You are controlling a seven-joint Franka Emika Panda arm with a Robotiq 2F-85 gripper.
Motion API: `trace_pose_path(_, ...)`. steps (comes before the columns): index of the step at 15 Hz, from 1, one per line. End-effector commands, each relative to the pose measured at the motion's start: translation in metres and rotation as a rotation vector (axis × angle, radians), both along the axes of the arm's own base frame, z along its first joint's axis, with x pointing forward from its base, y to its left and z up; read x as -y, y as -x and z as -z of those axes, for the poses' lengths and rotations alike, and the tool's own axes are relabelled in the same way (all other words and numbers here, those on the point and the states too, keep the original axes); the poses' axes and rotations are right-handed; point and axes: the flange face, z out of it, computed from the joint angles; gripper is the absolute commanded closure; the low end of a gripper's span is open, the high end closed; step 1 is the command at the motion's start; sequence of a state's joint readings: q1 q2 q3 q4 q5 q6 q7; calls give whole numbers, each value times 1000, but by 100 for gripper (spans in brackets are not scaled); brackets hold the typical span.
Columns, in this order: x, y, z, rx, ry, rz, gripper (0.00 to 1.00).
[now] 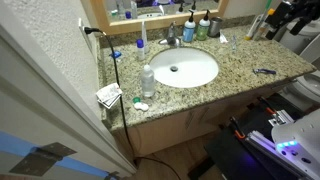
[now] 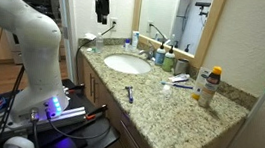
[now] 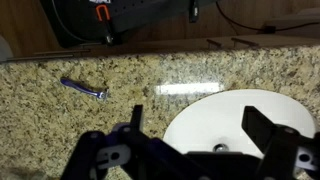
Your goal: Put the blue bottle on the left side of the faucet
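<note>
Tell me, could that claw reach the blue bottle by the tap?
Probably yes: the gripper hangs open above the counter, nothing blocking it, though the green bottle beside the blue bottle may crowd it.

Black gripper (image 3: 195, 125); white basin (image 3: 230, 115) below it; speckled tan-and-brown granite counter (image 3: 40, 110) around it; blue razor (image 3: 83, 89) beside it; blue bottle (image 1: 188, 32), darker top, well apart from it.

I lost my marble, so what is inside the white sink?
Only the small round drain shows inside the white basin in an exterior view. In the wrist view the open gripper covers part of it.
</note>
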State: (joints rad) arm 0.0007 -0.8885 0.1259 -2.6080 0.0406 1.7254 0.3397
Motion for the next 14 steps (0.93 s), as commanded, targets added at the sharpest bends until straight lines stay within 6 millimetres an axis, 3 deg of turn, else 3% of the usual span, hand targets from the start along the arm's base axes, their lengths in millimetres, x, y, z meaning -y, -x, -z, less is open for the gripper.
trace_pose_path(1, 0, 0, -1, -1, 0, 0, 0)
trace_pose_path(4, 2, -3, -3, 52, 37, 3, 0)
trace_pose_path(8, 2, -9, -8, 168, 39, 163, 0)
trace_pose_path(9, 30, -15, -74, 225, 39, 201, 0)
trace_pose_path(10, 33, -19, -83, 255, 28, 230, 0)
trace_pose_path(13, 65, -26, -154, 337, -14, 287, 0)
trace_pose_path(14, 46, -18, -119, 332, 1, 262, 0)
